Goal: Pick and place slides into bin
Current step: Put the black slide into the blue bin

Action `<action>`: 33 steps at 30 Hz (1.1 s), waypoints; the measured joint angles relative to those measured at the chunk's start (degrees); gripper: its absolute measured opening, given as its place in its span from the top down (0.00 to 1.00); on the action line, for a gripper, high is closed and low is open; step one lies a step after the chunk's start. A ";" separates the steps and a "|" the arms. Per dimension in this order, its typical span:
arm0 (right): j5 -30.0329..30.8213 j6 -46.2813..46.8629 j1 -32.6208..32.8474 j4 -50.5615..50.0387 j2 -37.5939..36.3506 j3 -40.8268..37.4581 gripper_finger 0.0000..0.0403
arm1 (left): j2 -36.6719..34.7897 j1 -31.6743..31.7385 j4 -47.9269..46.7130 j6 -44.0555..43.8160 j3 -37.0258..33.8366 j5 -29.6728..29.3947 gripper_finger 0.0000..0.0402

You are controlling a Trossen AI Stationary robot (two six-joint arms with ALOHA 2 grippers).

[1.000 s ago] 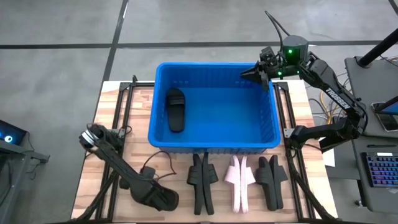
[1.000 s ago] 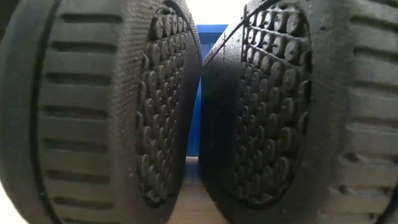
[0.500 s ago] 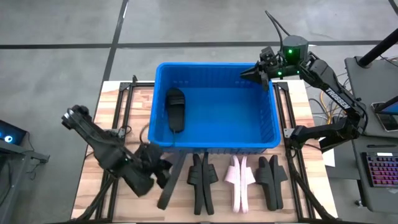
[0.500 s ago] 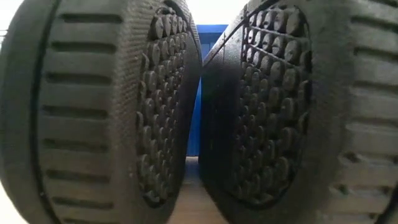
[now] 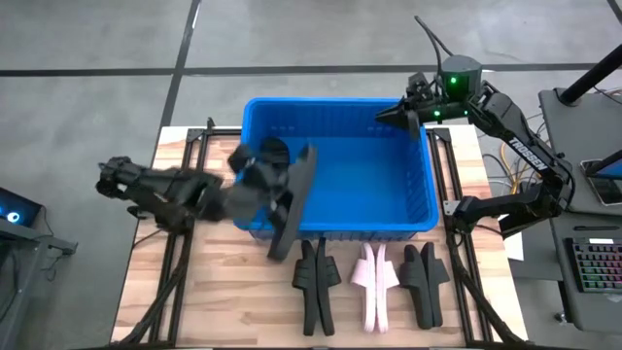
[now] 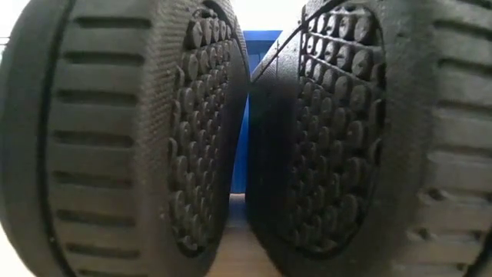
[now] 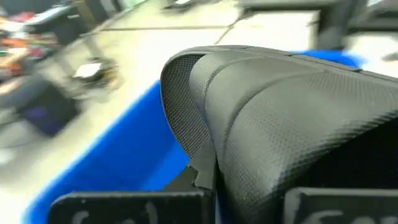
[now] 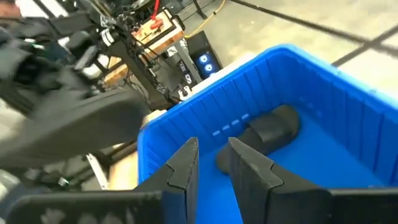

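L gripper (image 5: 264, 183) has its fingers clamped tight on a black slide (image 5: 292, 202), held tilted over the near-left rim of the blue bin (image 5: 423, 209). Another black slide (image 5: 275, 148) lies inside the bin (far-left part). R gripper (image 5: 394, 116) hovers over the bin's far-right corner, fingers (image 8: 180, 167) a little apart, empty. On the counter (image 5: 209, 301) in front of the bin: two black pairs (image 5: 316, 282) and a pink pair (image 5: 374, 282).

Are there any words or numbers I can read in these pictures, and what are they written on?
None can be read.
White lettering runs along the right arm in the high view, too small to make out.
The bin, the black slides and the pink slide show no writing.
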 joint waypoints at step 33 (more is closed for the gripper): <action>0.04 5.31 0.01 -0.04 -0.20 -0.07 0.81 | 21.39 33.16 3.09 32.25 -11.75 4.58 1.00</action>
